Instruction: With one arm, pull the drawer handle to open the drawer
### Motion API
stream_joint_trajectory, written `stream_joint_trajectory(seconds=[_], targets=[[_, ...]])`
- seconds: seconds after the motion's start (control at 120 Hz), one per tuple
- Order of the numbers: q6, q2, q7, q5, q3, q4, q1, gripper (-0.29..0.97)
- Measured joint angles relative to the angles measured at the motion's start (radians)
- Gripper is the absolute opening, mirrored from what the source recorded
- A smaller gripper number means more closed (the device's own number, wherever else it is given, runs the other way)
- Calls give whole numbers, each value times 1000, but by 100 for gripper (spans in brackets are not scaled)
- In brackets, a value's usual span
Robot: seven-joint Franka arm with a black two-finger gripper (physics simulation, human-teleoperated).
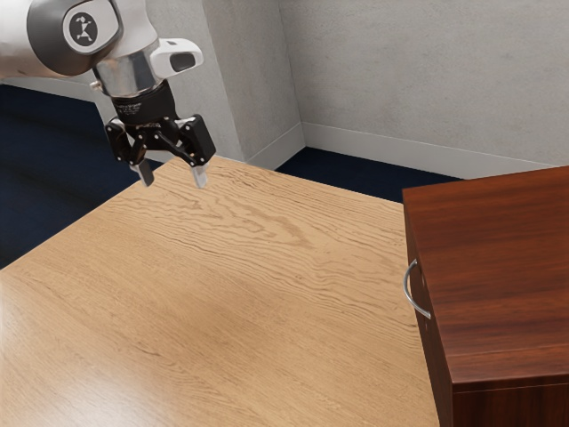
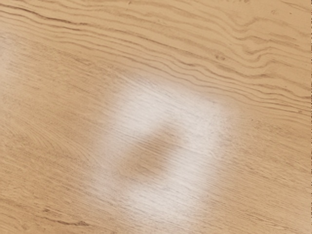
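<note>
Dark wood cabinet (image 1: 498, 267) is seen nearest, set on the light wood table (image 1: 222, 294). A curved metal drawer handle (image 1: 414, 289) is mounted on the cabinet face turned to the exterior view's left. That face is seen at a steep angle and looks flush with the cabinet body. The handle is untouched.

The end effector (image 1: 174, 179) is held well apart from the cabinet, off its handle side and farther back. It is above the table and pointed down, with its fingers (image 1: 201, 176) spread and gripping nothing.

In the wrist view, table grain (image 2: 58, 58) is seen with a pale glare patch (image 2: 195, 117) on it.

Beyond the cabinet, grey walls (image 1: 427, 62) and dark blue floor (image 1: 356, 173) are seen.
</note>
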Motion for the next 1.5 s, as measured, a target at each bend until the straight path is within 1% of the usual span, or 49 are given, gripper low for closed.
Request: stream_joint_trajectory(seconds=[0.2,0.333,0.392,0.45,0.525,0.617,0.725,0.783,0.85,0.933,1.1,1.175,1.267,1.35,1.5], targets=[[-2,1,-10,-13,2,8,7,68],[-34,-22,-26,-30,2,125,12,68],[-45,-37,-46,-46,-10,147,19,68],[-54,-39,-74,-56,-43,150,38,68],[-63,-51,-108,-66,-76,142,32,68],[-70,-55,-161,-86,-90,117,-3,68],[-55,-42,-216,-132,-86,73,-35,68],[-43,-39,-242,-156,-86,43,-33,68],[-19,-47,-269,-186,-87,-24,-18,68],[10,-59,-300,-207,-91,-63,5,68],[89,-133,-349,-215,-99,-165,34,68],[116,-137,-358,-216,-105,-173,41,68],[140,-127,-350,-210,-109,-178,28,68],[184,-119,-340,-209,-121,-214,18,67],[261,-122,-311,-206,-140,-255,-9,62]])
